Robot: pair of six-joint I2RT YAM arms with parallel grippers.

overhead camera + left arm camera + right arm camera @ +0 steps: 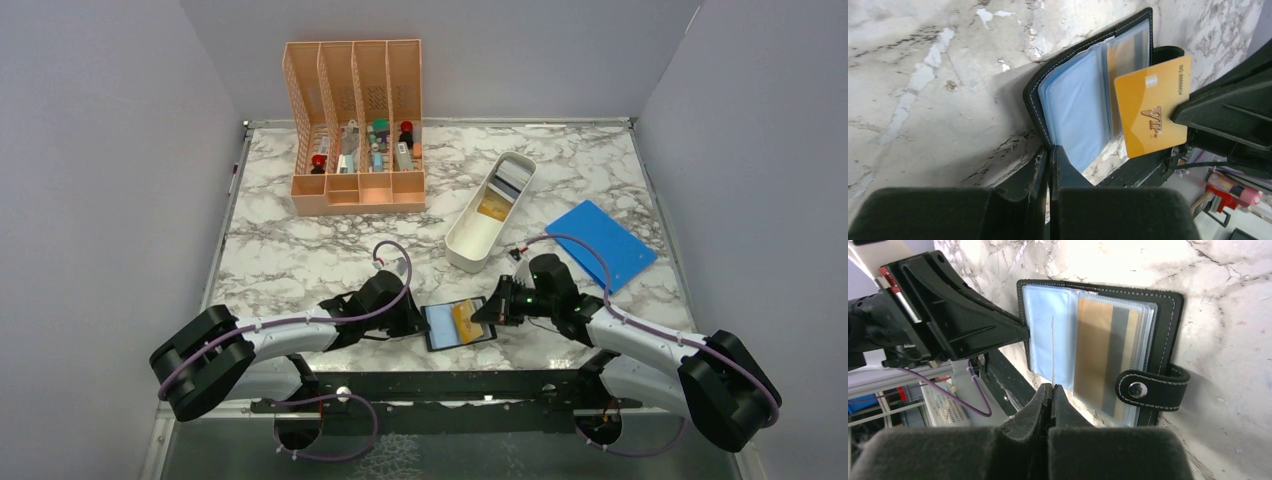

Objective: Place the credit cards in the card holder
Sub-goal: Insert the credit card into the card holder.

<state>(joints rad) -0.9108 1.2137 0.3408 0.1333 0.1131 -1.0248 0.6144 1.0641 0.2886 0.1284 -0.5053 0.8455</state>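
Observation:
The black card holder lies open near the table's front edge, its clear blue sleeves facing up and its snap tab folded out. A gold card with a dark stripe sits inside one sleeve. My left gripper is shut on the holder's left cover edge. My right gripper is shut on a gold VIP credit card, which stands on edge over the sleeves and shows edge-on in the right wrist view. More cards lie in the white tray.
The long white tray stands behind the holder, to the right of centre. A flat blue rectangle lies at the right. A peach slotted organizer with small items stands at the back left. The arms' base rail runs just in front of the holder.

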